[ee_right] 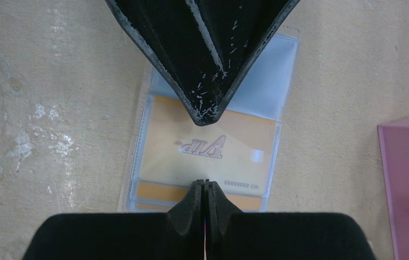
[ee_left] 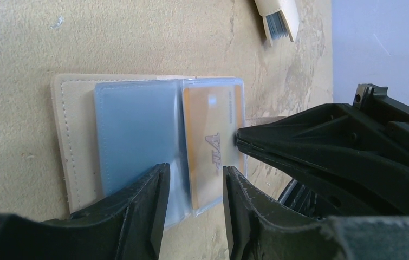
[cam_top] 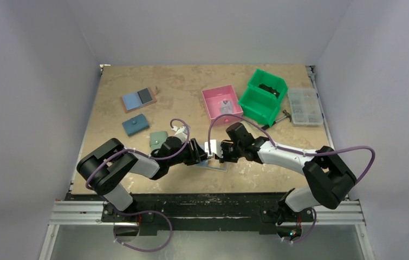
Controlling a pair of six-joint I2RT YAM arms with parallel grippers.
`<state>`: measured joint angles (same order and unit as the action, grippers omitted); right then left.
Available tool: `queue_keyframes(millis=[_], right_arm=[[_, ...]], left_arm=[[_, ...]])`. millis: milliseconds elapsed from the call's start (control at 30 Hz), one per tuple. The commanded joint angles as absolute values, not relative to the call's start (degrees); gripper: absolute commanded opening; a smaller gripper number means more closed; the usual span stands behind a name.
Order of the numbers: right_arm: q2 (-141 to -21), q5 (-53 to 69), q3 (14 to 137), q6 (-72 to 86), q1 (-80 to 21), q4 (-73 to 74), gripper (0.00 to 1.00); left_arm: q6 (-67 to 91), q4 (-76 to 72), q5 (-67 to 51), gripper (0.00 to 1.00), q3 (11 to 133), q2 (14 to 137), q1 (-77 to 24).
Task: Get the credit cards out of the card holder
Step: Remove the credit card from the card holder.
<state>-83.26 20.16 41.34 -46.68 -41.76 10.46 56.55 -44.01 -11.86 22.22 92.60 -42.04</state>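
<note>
I press my right pincer [ee_right: 205, 185], tips together, on the gold card [ee_right: 213, 154] to slide it out; my left pincer [ee_left: 194, 172], apart, straddles the holder [ee_left: 75, 135] to steady it.

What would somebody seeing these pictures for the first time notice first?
Near the front centre lies the open card holder, with a gold credit card marked VIP in its clear sleeve. The right hand, shut, has its tips over that card's edge, and the left hand faces it with jaws apart. Toward the far right, the green bins and a pink bin give the brightest colour.
</note>
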Motion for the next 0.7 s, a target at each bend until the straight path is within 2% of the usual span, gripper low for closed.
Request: queue_keyframes(millis=[0,333,533,600,667], right_arm=[[-84.26,19.36,41.16,-47.72,-42.64,9.65,0.0],[-86.27,18.19,41.39,-46.85,-44.98,8.84,0.0],[-87.84,16.97,41.73,-45.82,-46.69,8.19,0.0],[-87.89,16.84,41.84,-45.66,-46.76,8.26,0.0],[-87.81,16.04,42.0,-45.45,-46.76,8.35,0.0]], left_arm=[[57.76,-48.23,-12.86,0.44,23.37,94.48,-42.24],[61.65,-54.45,-14.31,0.42,22.18,97.94,-42.2],[63.74,-58.49,-14.68,0.34,21.26,99.05,-42.2],[64.04,-59.06,-14.83,0.22,21.12,99.14,-42.26],[64.36,-59.48,-14.73,0.02,20.79,99.07,-42.19]])
